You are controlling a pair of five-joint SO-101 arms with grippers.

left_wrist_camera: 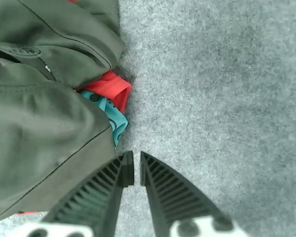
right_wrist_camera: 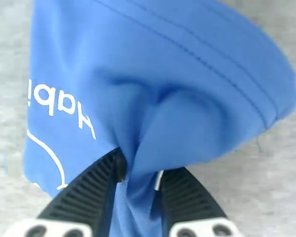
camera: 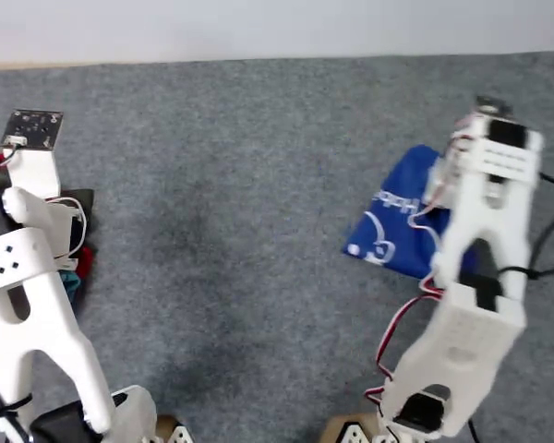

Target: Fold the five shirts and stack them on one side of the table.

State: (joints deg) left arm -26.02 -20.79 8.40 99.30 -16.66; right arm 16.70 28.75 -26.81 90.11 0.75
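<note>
Pinches a fold of the blue shirt [right_wrist_camera: 187, 89] in the right fingers [right_wrist_camera: 89, 190], at the right side of the counter [camera: 240, 185]. Holds the left fingers [left_wrist_camera: 98, 190] almost closed, empty, just beside the olive-topped shirt stack [left_wrist_camera: 39, 123], well apart leftward.

Two arms [camera: 37, 305] [camera: 471, 305]; seemingly four shirts: blue shirt [right_wrist_camera: 163, 74], olive [left_wrist_camera: 39, 123], red [left_wrist_camera: 108, 86], teal [left_wrist_camera: 111, 116].

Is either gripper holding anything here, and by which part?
The right gripper pinches the blue fabric shirt with white print by a bunched-up fold of cloth. The left gripper holds nothing; it is closed beside the dark olive shirt.
</note>
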